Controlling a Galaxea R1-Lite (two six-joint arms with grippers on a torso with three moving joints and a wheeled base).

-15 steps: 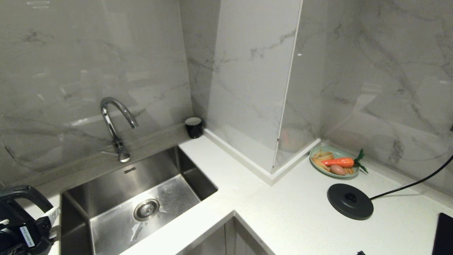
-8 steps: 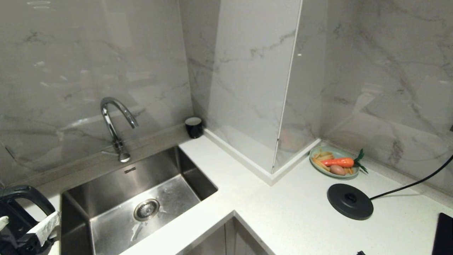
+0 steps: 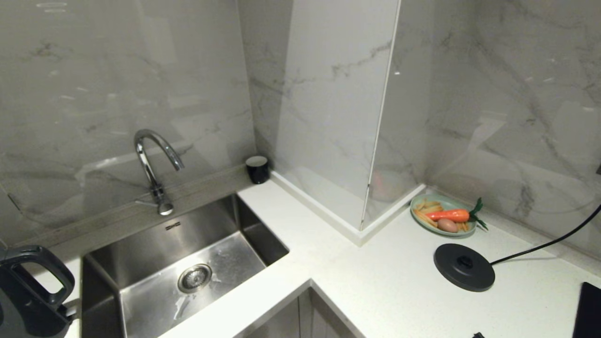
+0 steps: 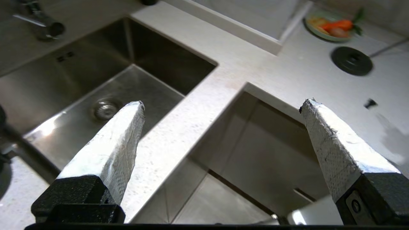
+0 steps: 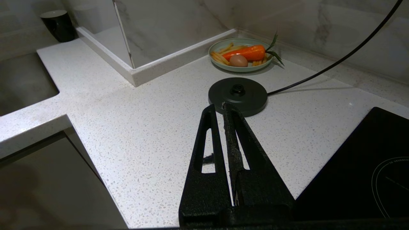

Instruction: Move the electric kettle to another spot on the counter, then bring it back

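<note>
**Kettle parked left of sink, both end effectors empty**

Count: 1 kettle (image 3: 28,295), 1 base disc (image 3: 464,267) w/ 1 cord (image 3: 549,241), 1 cup (image 3: 257,168), 1 plate (image 3: 419,218) (carrot, egg, fries on it), 1 sink (image 3: 141,249), 1 tap (image 3: 152,164), 1 hob corner (image 3: 589,310).

Kettle stands upright on the bench (image 3: 375,286) at the far left edge of the head view, just beside the sink's left rim, loop handle toward the sink; body cut off by the frame. It's well apart from the base disc, which lies bare on the right stretch of bench, near the plate.

Left end effector (image 4: 222,107): not in the head view. Wrist view shows it up above the bench's front edge, angled down & looking over the sink and inner bench corner. Its two white-wrapped fingers (image 4: 111,147) are spread wide, nothing between them.

Right end effector (image 5: 223,107): hangs low over the bench, between bench edge and hob, tips aimed at the base disc (near it; contact can't be told). Its black fingers are pressed together, gripping nothing.
</note>
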